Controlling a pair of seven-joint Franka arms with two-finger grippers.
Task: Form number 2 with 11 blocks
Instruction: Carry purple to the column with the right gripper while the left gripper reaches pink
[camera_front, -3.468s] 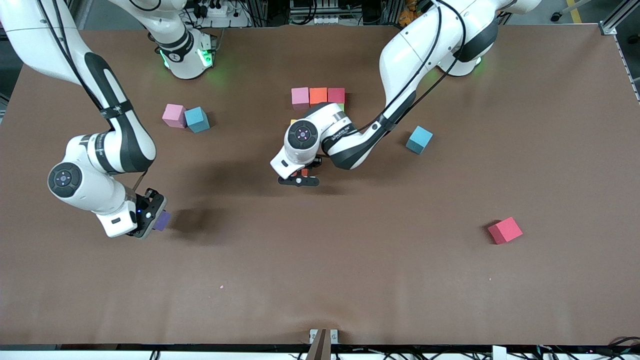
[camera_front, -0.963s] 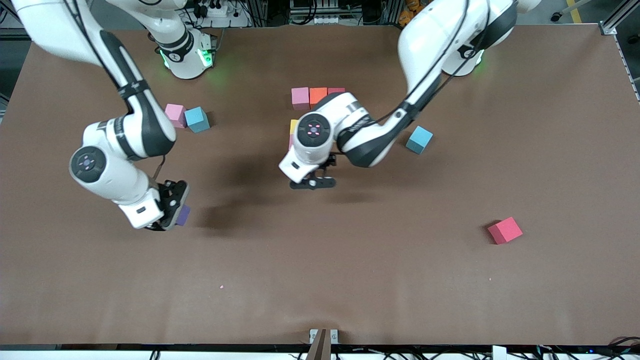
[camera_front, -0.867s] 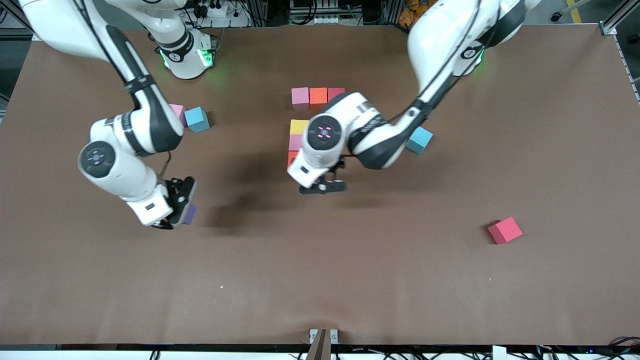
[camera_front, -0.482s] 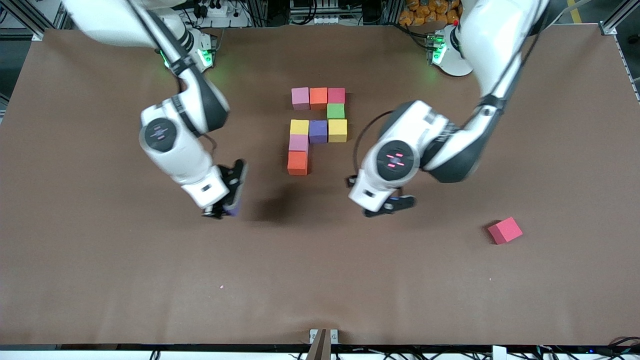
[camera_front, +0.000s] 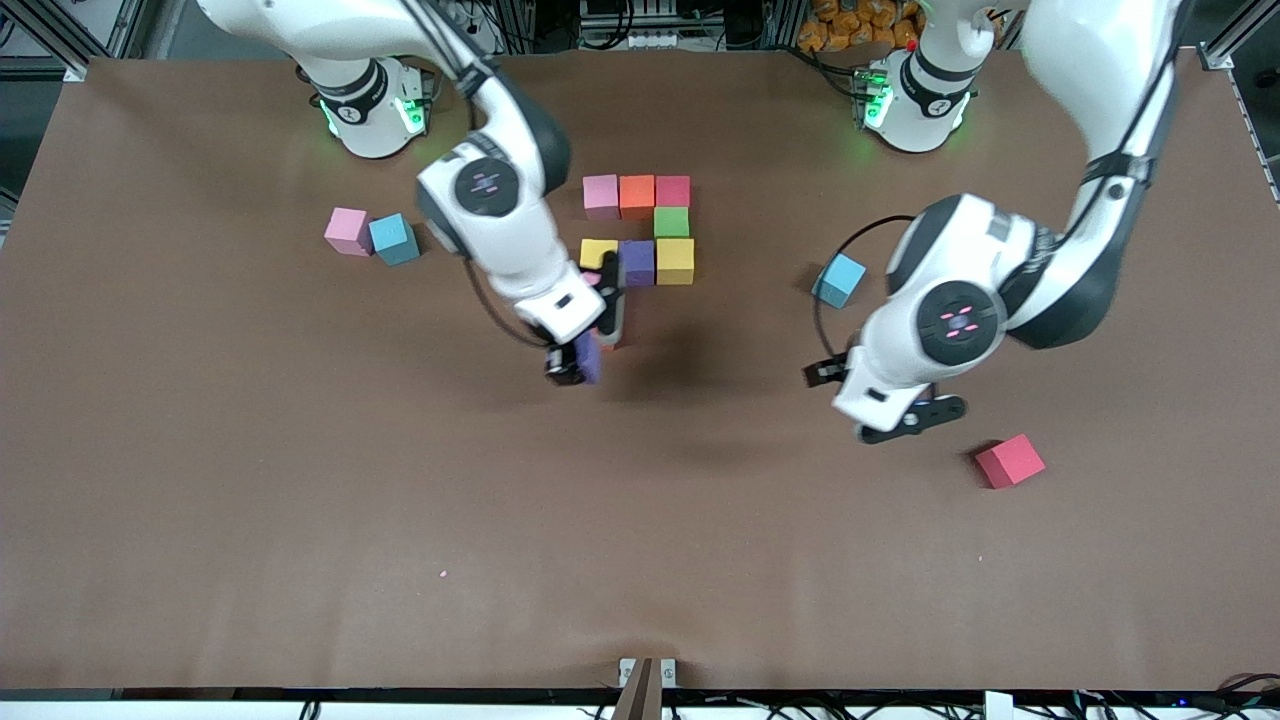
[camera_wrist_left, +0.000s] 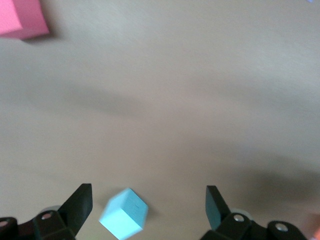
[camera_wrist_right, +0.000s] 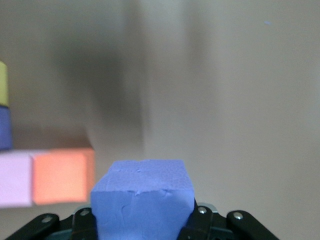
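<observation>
My right gripper (camera_front: 583, 360) is shut on a purple block (camera_wrist_right: 142, 200) and hangs over the table at the orange block (camera_wrist_right: 62, 175) and pink block (camera_wrist_right: 15, 180) of the unfinished number 2. Its other blocks lie in a row of pink (camera_front: 600, 195), orange (camera_front: 636, 194) and crimson (camera_front: 672, 190), then green (camera_front: 671, 222), then yellow (camera_front: 597, 251), purple (camera_front: 637, 263) and yellow (camera_front: 675, 261). My left gripper (camera_front: 912, 417) is open and empty, over bare table between a light-blue cube (camera_wrist_left: 123, 220) and a loose crimson block (camera_front: 1010, 460). A loose pink block (camera_front: 348, 230) lies toward the right arm's end.
A second light-blue cube (camera_front: 394, 239) touches the loose pink block. The other light-blue cube (camera_front: 838, 279) sits toward the left arm's end of the digit. Brown table (camera_front: 640, 560) stretches bare toward the front camera.
My right arm has swung the purple block from its end of the table over to the digit. My left arm, open, has drawn away from the digit toward the crimson block.
</observation>
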